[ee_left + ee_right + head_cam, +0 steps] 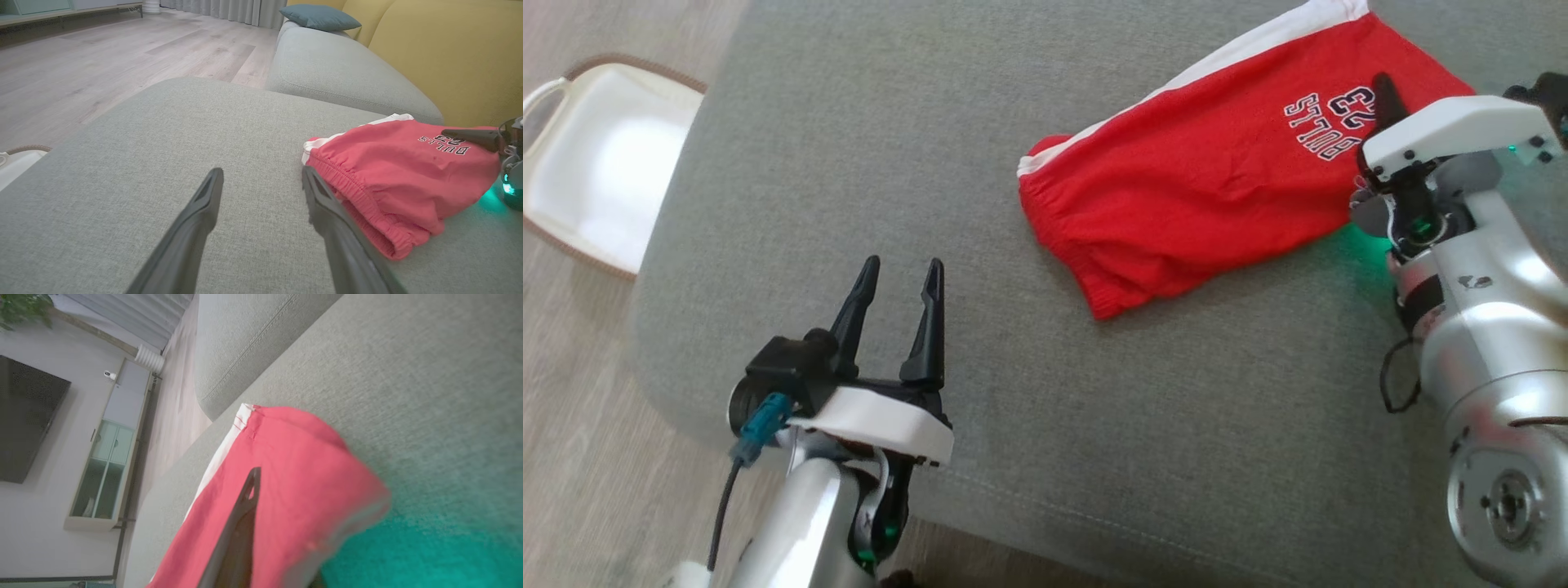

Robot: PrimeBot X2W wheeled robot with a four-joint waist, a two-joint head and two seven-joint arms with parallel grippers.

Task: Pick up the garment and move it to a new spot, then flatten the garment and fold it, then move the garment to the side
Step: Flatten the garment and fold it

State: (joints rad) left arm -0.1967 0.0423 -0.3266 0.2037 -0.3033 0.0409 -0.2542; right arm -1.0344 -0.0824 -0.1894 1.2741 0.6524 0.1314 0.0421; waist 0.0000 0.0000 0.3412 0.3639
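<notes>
The garment (1217, 163) is a pair of red shorts with a white side stripe and dark lettering, lying folded on the grey cushion (866, 131). My right gripper (1387, 98) is shut on the garment's right edge by the lettering. In the right wrist view one dark finger (241, 526) lies on top of the red cloth (294, 465), and the other finger is hidden beneath it. My left gripper (900, 290) stands open over bare cushion, to the lower left of the garment. In the left wrist view its right finger (327, 212) sits just beside the elastic waistband (367, 204).
A white basket (596, 163) sits on the wood floor off the cushion's left edge. Behind the cushion are another grey seat (339, 69), a yellow backrest (449, 49) and a teal pillow (318, 17). Bare cushion stretches in front of the garment.
</notes>
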